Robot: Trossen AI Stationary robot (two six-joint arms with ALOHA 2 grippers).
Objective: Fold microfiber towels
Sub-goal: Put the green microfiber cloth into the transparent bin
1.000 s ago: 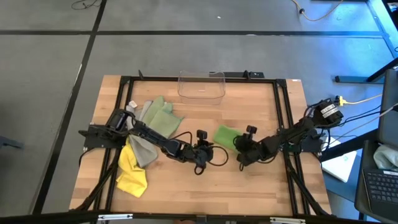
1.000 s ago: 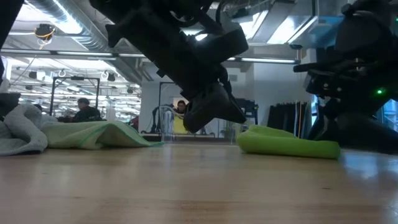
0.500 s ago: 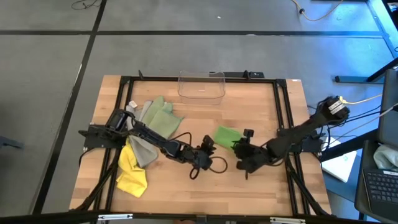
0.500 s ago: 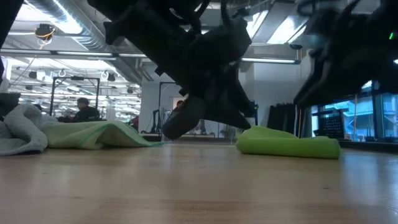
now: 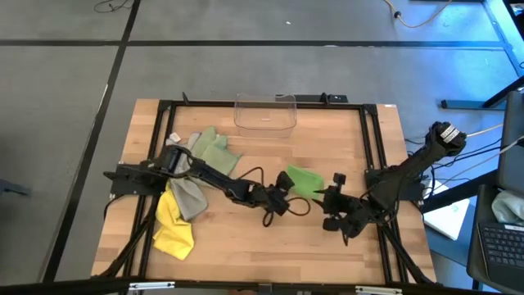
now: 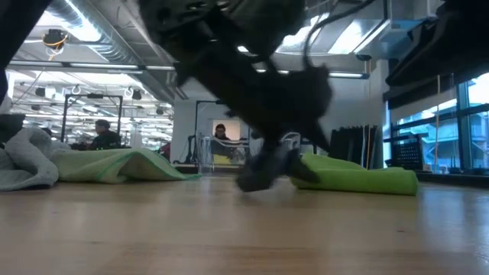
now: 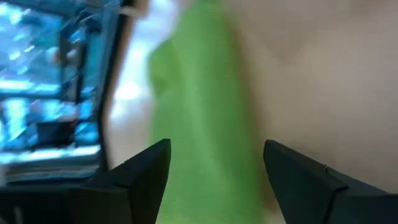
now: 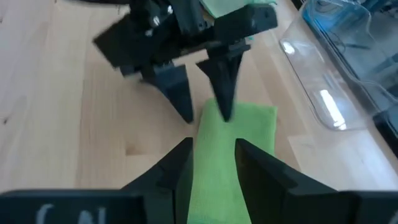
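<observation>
Bright green, the folded towel (image 5: 304, 180) lies flat mid-table. The left gripper (image 5: 281, 199) stands spread at its left edge, holding nothing. The right gripper (image 5: 334, 205), partly parted and empty, sits just right of it.

L tool (image 5: 282, 199) opened by bright green towel (image 5: 304, 180); R tool (image 5: 337, 211) backed off.

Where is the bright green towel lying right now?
In the high view the bright green towel lies folded on the table just right of centre, between the left tool and the right tool, below the clear bin.
</observation>
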